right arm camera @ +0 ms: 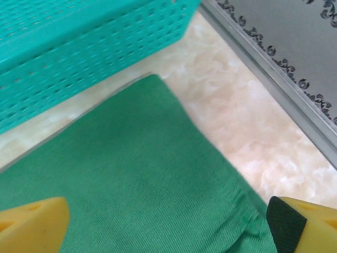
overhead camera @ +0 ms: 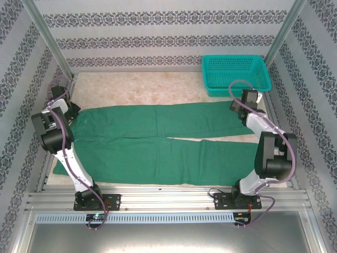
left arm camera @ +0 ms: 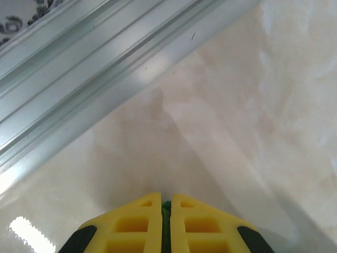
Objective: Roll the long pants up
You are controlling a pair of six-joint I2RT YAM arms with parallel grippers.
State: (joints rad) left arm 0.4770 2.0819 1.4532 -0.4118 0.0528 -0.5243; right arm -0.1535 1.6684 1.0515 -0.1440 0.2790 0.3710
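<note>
Top view: long pants (overhead camera: 158, 142), plain dark green soft cloth, lie flat across the middle of the table (overhead camera: 137, 87), with the two legs side by side running from left edge toward right edge. Table surface is pale and marbled. Rectangular teal mesh basket (overhead camera: 235, 74) sits at the far right corner. Left claw (overhead camera: 71, 112) is at the pants' left end, right claw (overhead camera: 235, 107) at the far leg's right end.

Left wrist: yellow moulded fingers (left arm camera: 137, 226) are clenched on a thin sliver of green cloth. Grooved aluminium rail (left arm camera: 105, 63) lies beyond.

Right wrist: yellow fingers (right arm camera: 31, 226) are spread wide, released, over the finely ribbed leg end. Basket wall is near.
</note>
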